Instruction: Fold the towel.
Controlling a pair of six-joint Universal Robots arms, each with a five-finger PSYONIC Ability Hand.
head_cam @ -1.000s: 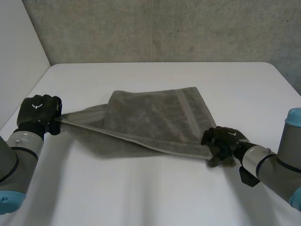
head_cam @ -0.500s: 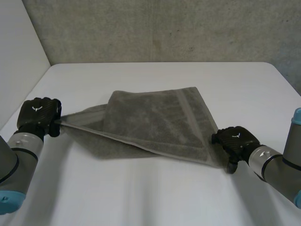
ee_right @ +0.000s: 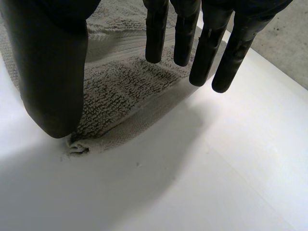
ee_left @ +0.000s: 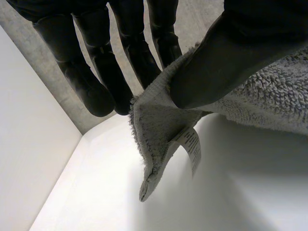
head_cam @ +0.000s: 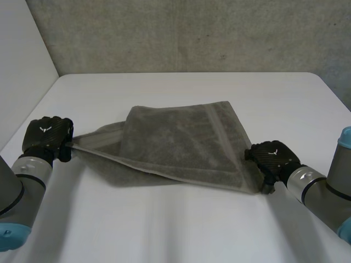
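The towel [head_cam: 181, 142] is sitting roughly mid-table, grey terry, and it's not flat. One layer lies skewed over another, so the edges don't line up, and a strip of the lower layer pokes out along the near-left side. Its left corner is drawn out to a point, off toward the table's left edge.

That corner is in the left hand [head_cam: 48, 137]. The left wrist view is clear on this: the thumb [ee_left: 231, 53] presses the cloth against the fingers, a proper pinch, with the little care label [ee_left: 192, 147] dangling just beneath.

The right hand [head_cam: 273, 159] is over at the towel's near-right corner, but it isn't holding anything. In its own wrist view the fingers [ee_right: 157, 33] are straight and spread well apart from the thumb, with the rumpled corner lying on the table under the gap (can't tell if anything is actually touching the cloth).

So I'd say we're at the grab-both-corners step of a fold, half done. The next move probably needs the right hand to drop and close on that corner, ideally catching both layers. Then both hands should lift together, or the skew will get worse.

Everything else is just white table [head_cam: 164, 230] with a concrete wall [head_cam: 192, 33] behind it.
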